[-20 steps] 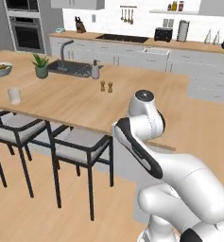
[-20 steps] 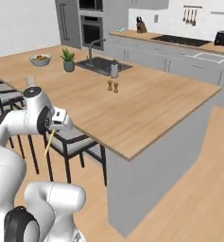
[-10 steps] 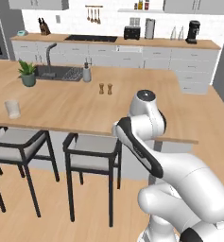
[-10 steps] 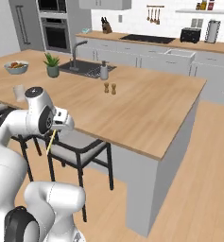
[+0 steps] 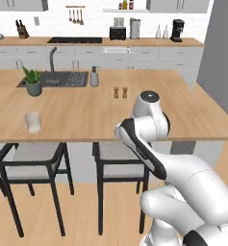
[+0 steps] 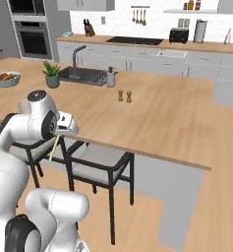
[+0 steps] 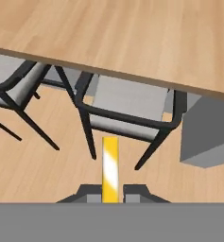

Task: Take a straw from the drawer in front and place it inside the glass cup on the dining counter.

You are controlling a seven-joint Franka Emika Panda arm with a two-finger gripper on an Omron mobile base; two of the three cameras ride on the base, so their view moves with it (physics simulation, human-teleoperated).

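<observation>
Rendered kitchen, white wall cabinets and black hob at the back, with the dining counter (image 5: 134, 115) spread across the middle and black-legged stools (image 5: 118, 158) tucked under its near edge. On that light wood top, towards the left in the left base view, stands the glass cup (image 5: 33, 122) — upright, alone, well apart from the plant pot (image 5: 33, 88) and the sink (image 5: 62, 79).

Held at about counter height, off the near edge: the gripper (image 7: 110, 191), jaws drawn narrow and clamped on the straw (image 7: 110, 169), which runs straight out from between the fingertips towards a stool seat. Seen from the right base view as a thin yellow line (image 6: 54, 147) slanting down from the hand.

Probably very light and fairly stiff, yet smooth and thin — likely to pivot or slip in the pinch if knocked against the cup's rim. Best gripped near one end, as appears to be the case, leaving a long free length to feed into the cup. Cup looks light too; could tip under a sideways nudge.

Hard to make out: the clamped end of the straw, cut off at the bottom of the hand view. Gripper itself hidden behind the arm in the left base view.
</observation>
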